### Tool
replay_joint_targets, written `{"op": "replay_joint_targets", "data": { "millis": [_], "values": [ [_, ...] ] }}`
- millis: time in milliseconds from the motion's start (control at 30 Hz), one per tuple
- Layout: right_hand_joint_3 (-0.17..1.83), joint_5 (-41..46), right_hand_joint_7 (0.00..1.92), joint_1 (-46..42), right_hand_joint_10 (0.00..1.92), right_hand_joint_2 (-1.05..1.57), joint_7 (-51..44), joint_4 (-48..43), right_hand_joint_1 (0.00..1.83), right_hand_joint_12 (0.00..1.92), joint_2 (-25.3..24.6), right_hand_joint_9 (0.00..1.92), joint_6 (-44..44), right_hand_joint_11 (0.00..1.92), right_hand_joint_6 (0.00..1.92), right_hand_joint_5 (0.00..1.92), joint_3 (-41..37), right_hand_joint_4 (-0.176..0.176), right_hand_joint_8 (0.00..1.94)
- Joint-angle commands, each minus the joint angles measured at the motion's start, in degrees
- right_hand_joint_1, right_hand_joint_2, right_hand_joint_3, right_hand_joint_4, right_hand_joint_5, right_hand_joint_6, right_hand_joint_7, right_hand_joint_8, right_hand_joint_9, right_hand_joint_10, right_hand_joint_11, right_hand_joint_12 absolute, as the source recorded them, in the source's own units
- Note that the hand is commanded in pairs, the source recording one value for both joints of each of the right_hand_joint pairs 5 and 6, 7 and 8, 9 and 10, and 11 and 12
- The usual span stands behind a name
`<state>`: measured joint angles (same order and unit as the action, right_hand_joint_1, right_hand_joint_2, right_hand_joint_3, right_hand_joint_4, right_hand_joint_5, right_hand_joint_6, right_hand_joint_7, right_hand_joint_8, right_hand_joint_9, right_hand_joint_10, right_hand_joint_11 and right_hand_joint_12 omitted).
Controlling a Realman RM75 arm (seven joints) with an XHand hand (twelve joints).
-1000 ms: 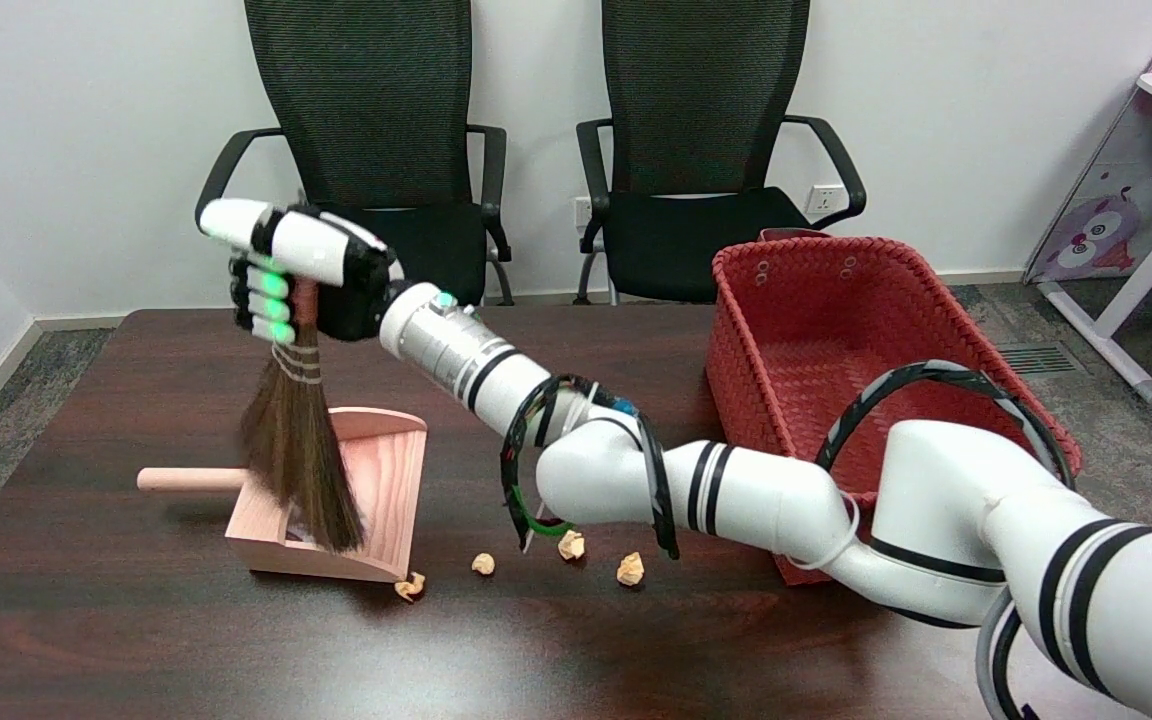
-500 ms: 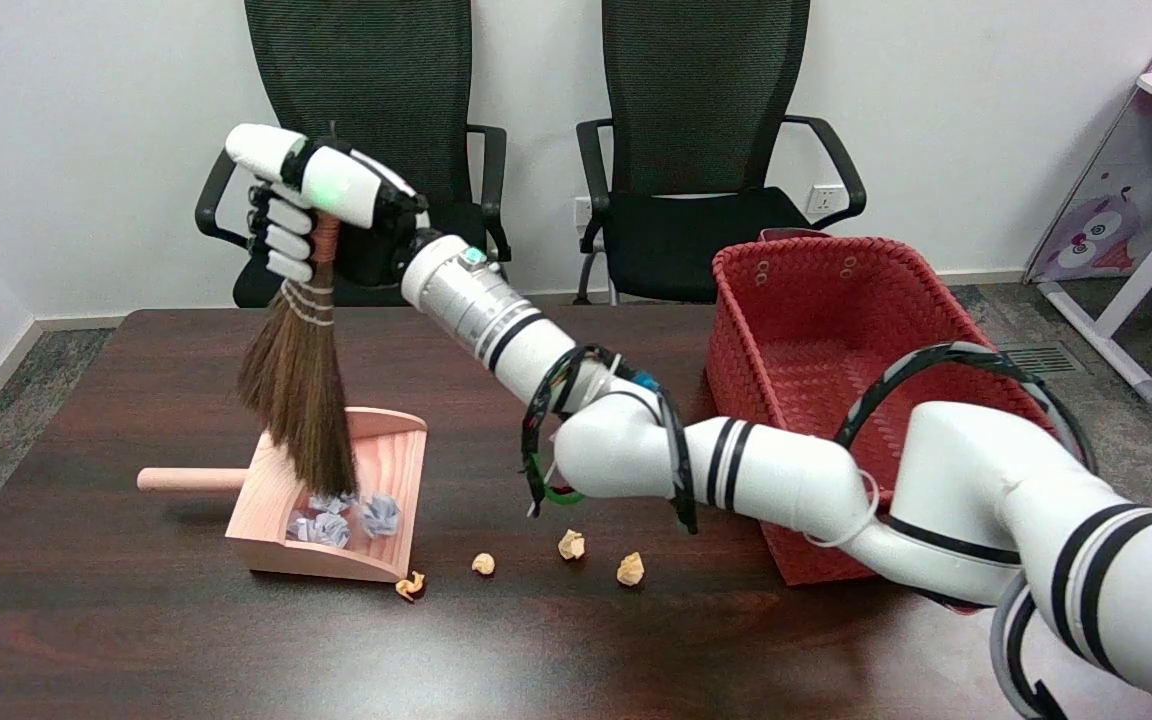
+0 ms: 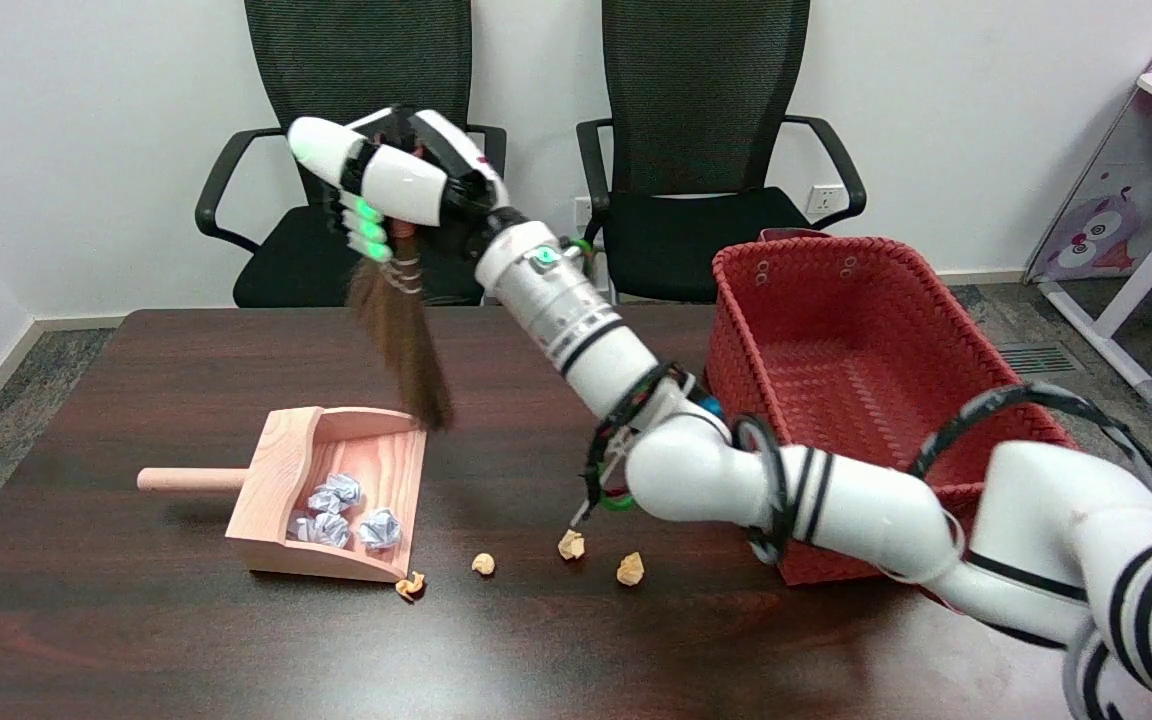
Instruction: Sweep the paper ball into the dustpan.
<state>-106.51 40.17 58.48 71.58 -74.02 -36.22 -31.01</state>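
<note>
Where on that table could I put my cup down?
The table's near strip, in front of the dustpan, is bare, as is the far-left part behind the dustpan's handle. It is crowded between the dustpan and red basket: tan paper balls and the arm.

No text, label or number is legible — none anywhere.

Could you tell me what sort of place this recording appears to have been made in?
Probably an office or meeting room: two black mesh office chairs stand behind a dark wooden table, with a wall socket on the plain white wall.
</note>
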Motion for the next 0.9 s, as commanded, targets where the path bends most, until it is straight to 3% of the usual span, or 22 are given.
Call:
{"op": "replay_joint_targets", "data": {
  "millis": [33, 467, 900],
  "values": [
    [1.43, 19.0, 1.92, -25.9, 1.92, 1.57, -75.8, 39.3, 1.06, 1.92, 9.9, 1.92, -23.1, 1.92, 1.92, 1.92, -10.8, 0.042, 1.92],
    [1.35, 23.8, 1.92, -23.5, 1.92, 1.57, -77.8, 42.8, 1.08, 1.92, 9.5, 1.92, -30.1, 1.92, 1.92, 1.92, -6.6, 0.046, 1.92],
    [1.48, 22.1, 1.92, -30.3, 1.92, 1.57, -78.0, 42.3, 1.09, 1.92, 0.6, 1.92, -39.5, 1.92, 1.92, 1.92, 2.0, 0.045, 1.92]
  ]
}}
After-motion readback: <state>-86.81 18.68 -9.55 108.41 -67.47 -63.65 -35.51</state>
